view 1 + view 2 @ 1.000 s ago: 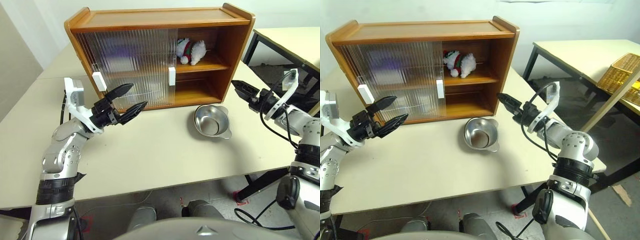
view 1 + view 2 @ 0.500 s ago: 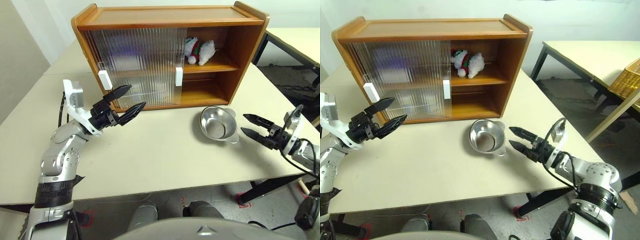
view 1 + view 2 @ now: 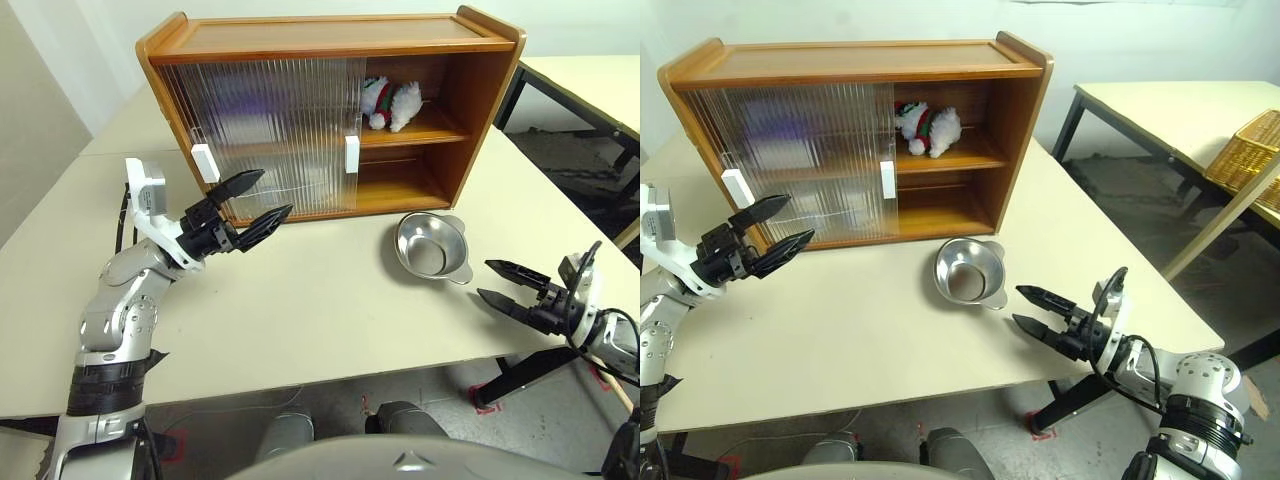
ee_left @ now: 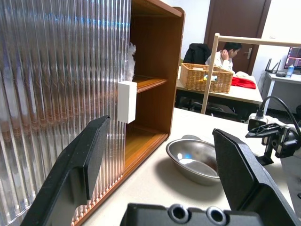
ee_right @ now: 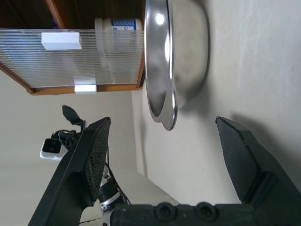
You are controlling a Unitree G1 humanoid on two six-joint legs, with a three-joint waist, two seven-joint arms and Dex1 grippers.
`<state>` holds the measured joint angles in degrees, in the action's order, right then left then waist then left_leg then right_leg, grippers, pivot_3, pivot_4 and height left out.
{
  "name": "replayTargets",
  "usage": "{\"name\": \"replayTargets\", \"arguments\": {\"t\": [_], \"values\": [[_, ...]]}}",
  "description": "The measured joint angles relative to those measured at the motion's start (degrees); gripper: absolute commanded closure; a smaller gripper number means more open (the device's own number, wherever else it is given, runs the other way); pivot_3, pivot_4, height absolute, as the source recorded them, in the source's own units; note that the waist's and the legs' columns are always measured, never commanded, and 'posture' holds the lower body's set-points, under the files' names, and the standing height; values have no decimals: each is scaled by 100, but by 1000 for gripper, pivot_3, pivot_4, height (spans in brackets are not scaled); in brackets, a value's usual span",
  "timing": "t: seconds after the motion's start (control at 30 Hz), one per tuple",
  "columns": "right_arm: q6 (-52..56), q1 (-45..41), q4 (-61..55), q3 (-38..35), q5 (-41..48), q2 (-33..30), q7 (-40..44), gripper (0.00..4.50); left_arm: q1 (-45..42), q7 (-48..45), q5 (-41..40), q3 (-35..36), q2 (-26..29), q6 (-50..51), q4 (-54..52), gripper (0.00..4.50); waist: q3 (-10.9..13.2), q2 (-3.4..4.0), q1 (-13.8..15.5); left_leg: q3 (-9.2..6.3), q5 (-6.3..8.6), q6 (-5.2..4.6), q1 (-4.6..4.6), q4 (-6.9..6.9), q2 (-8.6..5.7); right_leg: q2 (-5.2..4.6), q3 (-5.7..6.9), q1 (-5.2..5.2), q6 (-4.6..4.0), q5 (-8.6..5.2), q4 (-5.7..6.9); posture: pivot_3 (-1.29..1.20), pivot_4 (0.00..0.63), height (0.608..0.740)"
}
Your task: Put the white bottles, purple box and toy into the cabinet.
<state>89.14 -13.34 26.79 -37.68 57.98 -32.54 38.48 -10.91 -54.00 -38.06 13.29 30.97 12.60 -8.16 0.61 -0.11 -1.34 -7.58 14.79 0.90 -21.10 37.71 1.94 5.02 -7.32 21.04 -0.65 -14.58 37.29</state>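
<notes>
The toy lay on the cabinet shelf — both grippers, left and right, stood open, holding nothing.

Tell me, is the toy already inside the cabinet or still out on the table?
Inside. The toy lies on the upper shelf of the cabinet, in its open right half, beside the sliding door.

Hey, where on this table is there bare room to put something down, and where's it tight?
Bare tabletop runs between the left gripper and the metal bowl, in front of the cabinet. The open lower shelf looks free. It's tighter on the upper shelf, where the toy lies, and between the bowl and the right gripper.
</notes>
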Motion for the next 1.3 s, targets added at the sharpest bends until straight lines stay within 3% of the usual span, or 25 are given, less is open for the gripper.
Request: {"name": "replayTargets", "arguments": {"t": [0.37, 0.57, 0.67, 1.0, 1.3], "values": [[-318, -187, 221, 316, -115, 209, 176, 24, 2, 11, 1, 0, 20, 45, -30, 0, -1, 0, 47, 15, 21, -26, -9, 8, -15, 29, 18, -6, 68, -17, 0, -8, 0, 740], [-357, -198, 262, 457, -164, 222, 249, 24, 3, 21, 1, 1, 47, 50, -47, 0, -1, -2, 75, 16, 22, -24, 21, 18, -31, 16, 13, -38, 48, -32, 1, -4, 0, 740], [-367, -218, 289, 464, -168, 221, 264, 657, 3, 25, 1, 0, 47, 50, -69, 0, -1, -2, 74, 10, 22, -24, 21, 20, -31, 10, -1, -38, 46, -31, 2, -5, 0, 740], [-474, -253, 298, 484, -219, 193, 360, 4423, 2, 30, 0, 0, 47, 56, -70, 0, -3, -4, 75, 1, 23, -24, 18, 9, -28, 10, -5, -35, 32, -40, 1, -9, 0, 740], [-530, -347, 345, 488, -248, 195, 387, 4471, -18, 26, 3, 0, 47, 56, -68, 0, -10, -15, 66, 6, 22, -24, 21, 19, -35, 8, -3, -39, 39, -35, 3, -17, 0, 740]]}}
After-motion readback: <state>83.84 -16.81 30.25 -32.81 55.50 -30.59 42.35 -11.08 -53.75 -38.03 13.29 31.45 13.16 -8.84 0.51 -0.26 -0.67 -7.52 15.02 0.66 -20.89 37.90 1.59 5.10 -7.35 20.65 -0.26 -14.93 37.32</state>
